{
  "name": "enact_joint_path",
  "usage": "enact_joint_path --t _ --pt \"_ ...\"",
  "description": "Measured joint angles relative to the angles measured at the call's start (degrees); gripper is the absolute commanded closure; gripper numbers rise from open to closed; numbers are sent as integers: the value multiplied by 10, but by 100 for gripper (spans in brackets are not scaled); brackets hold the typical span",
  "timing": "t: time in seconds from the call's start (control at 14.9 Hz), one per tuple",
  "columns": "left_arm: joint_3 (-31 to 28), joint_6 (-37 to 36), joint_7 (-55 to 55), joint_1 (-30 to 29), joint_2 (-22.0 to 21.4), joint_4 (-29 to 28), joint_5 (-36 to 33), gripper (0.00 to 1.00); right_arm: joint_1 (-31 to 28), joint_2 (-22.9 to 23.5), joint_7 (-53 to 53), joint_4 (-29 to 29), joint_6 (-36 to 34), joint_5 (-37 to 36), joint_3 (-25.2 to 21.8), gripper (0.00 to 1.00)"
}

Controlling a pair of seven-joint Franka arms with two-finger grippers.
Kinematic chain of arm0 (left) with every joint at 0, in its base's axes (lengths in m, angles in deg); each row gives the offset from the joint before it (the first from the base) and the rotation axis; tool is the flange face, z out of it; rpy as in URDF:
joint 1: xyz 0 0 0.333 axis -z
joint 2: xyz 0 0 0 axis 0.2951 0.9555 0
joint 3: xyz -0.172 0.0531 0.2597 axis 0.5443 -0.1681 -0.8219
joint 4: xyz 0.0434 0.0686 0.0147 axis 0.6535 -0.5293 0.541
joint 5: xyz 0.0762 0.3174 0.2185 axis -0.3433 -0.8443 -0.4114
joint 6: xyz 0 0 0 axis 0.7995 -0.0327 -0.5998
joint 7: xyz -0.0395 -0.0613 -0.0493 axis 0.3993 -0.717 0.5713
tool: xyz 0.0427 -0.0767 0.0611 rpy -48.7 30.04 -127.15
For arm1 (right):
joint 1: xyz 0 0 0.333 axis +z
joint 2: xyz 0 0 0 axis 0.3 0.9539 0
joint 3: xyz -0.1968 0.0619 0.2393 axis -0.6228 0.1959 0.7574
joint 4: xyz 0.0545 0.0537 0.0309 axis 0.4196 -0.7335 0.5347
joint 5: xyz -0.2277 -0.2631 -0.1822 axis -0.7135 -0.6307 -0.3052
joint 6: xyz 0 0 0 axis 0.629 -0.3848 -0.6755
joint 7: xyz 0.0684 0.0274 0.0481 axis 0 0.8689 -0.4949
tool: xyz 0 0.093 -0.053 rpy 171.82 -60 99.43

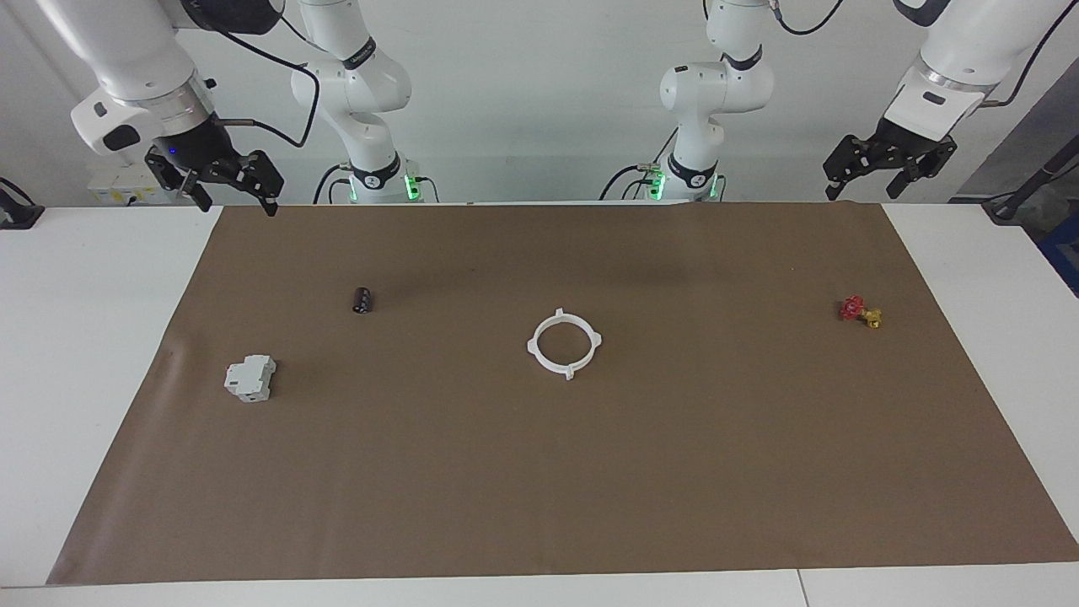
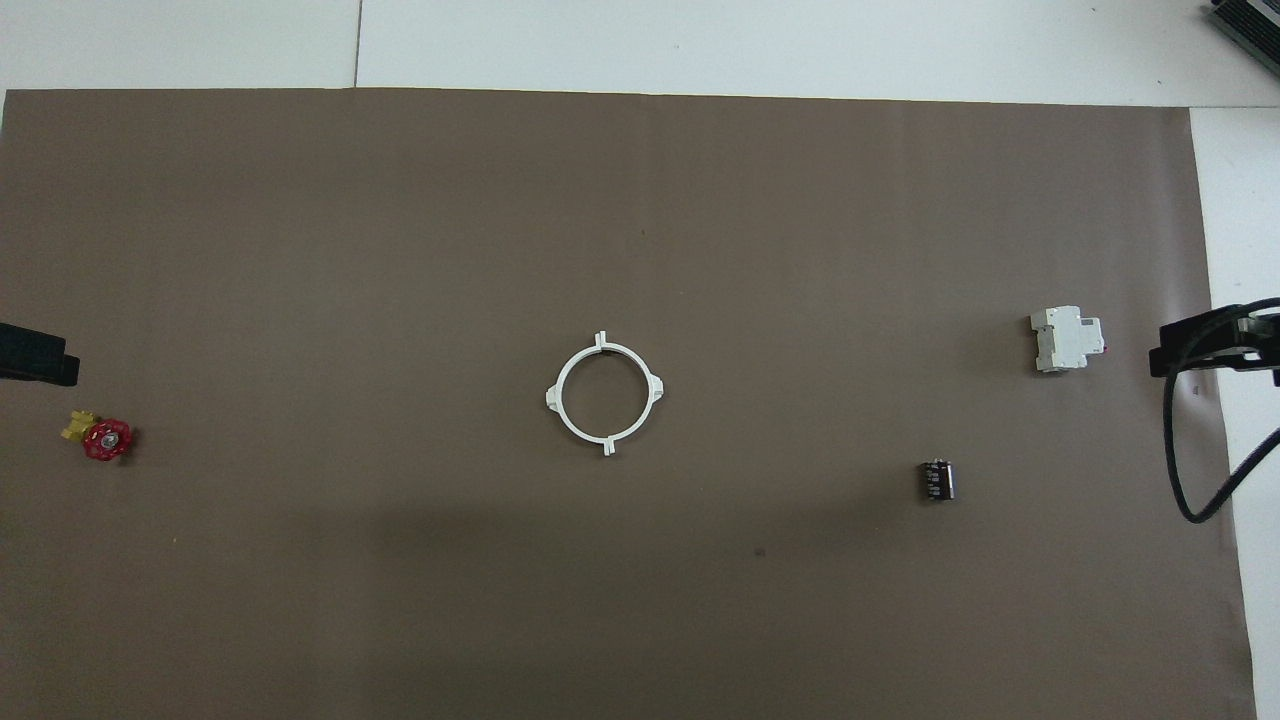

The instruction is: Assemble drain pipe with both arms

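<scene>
The drain pipe [image 1: 532, 346] [image 2: 605, 440] lies flat at the middle of the brown mat as one closed white ring with small tabs around its rim. I cannot make out a seam between its halves. My left gripper [image 1: 877, 181] hangs open and empty, high over the middle of the mat's edge at the left arm's end. In the overhead view only a dark edge of the left gripper [image 2: 35, 357] shows. My right gripper [image 1: 238, 206] [image 2: 1205, 345] is open and empty over the middle of the mat's edge at the right arm's end. Both grippers are well away from the ring.
A light-grey boxy block [image 1: 250, 378] [image 2: 1067, 339] and a small black cylinder [image 1: 362, 299] [image 2: 937, 479] lie toward the right arm's end. A red and yellow valve [image 1: 858, 310] [image 2: 100, 437] lies toward the left arm's end. The brown mat [image 1: 539, 489] covers most of the white table.
</scene>
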Motion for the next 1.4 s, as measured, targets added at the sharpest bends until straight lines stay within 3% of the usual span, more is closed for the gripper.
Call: enact_joint_path --t 1.4 --pt "36 22 3 10 2 2 5 0 0 0 0 0 0 0 0 0"
